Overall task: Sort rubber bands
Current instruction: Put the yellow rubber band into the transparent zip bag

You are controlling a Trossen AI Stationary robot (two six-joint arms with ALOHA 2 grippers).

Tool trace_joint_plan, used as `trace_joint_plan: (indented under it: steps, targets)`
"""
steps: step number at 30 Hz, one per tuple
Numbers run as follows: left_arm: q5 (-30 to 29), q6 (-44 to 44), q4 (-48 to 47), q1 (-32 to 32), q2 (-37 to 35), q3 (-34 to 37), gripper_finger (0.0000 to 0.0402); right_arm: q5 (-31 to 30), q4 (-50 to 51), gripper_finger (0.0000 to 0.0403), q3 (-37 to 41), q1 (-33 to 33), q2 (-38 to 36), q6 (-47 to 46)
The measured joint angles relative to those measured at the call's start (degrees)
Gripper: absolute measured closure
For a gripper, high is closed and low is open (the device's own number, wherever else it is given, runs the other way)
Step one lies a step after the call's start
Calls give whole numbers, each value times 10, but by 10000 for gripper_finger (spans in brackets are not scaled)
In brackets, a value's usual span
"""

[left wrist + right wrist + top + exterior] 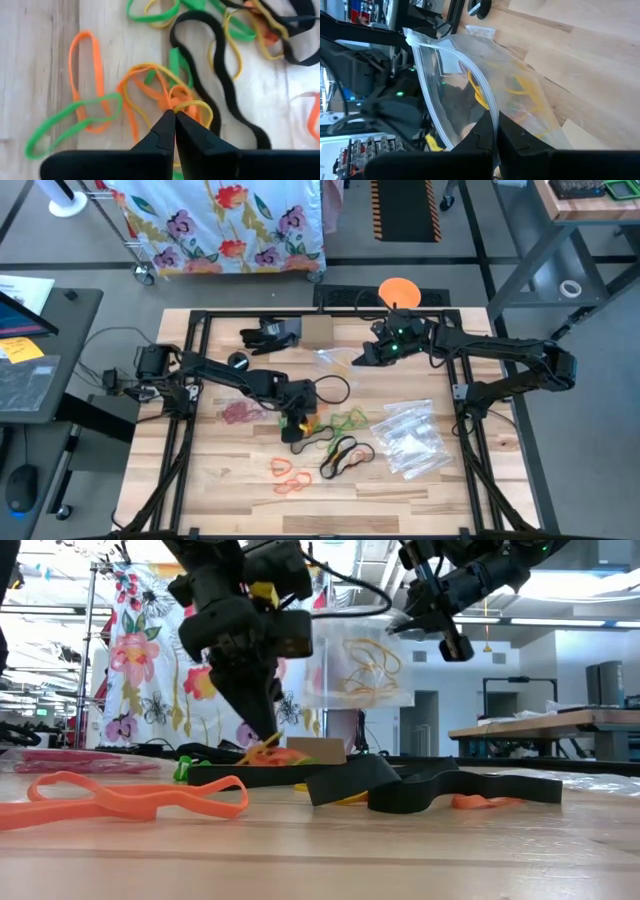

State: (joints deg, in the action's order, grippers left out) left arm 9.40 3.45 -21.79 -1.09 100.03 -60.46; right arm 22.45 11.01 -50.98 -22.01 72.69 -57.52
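Observation:
A loose heap of rubber bands (325,430) in green, yellow, orange and black lies at the table's middle. My left gripper (298,423) points down into the heap, its fingers shut at a tangle of yellow and orange bands (187,102). My right gripper (362,358) is raised at the far middle of the table, shut on a clear zip bag (360,665) that has yellow bands (520,87) inside. The bag also shows in the high view (335,360). My left gripper pinches a thin yellow band (196,104) at its fingertips, where it crosses an orange band (169,98); whether the orange one is also caught cannot be told. The fingers come from above, slanting down (258,725). The bands lie on the table. My right gripper pinches the clear bag by its zip-edge rim (487,102) between its two fingers. It comes from the table's right side. The bag is lifted clear of the table and hangs open beyond the fingers, with yellow bands in its bottom.
A pile of clear zip bags (410,438) lies at the right. Red bands (238,413) lie left of the heap, orange bands (285,475) and wide black bands (345,455) nearer the front. A cardboard box (318,330) and a black cable loop (335,388) are at the far middle.

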Motion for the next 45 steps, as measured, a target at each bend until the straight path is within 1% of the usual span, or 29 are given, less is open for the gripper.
trace_joint_plan:
  steps: [6,14,19,26,31,39,42,45]
  targets:
    - [-3,-20,-20,-13,0,-35,401,0,13,403,0,11,0,2]
    - [-3,-83,-20,-45,0,-70,401,0,19,403,0,34,0,2]
    - [-6,-88,-29,-59,0,-85,401,0,19,403,0,41,0,1]
    - [-23,-81,-33,-67,0,-88,401,0,18,403,0,39,0,0]
    - [-61,-55,-17,-67,3,-88,401,0,18,403,0,39,0,0]
    - [-62,-74,29,-71,5,-77,401,0,18,403,0,39,0,-1]
    - [-53,-111,24,-75,5,-75,401,0,18,403,0,39,0,-1]
    - [-53,-134,38,-76,5,-75,401,0,18,403,0,39,0,0]
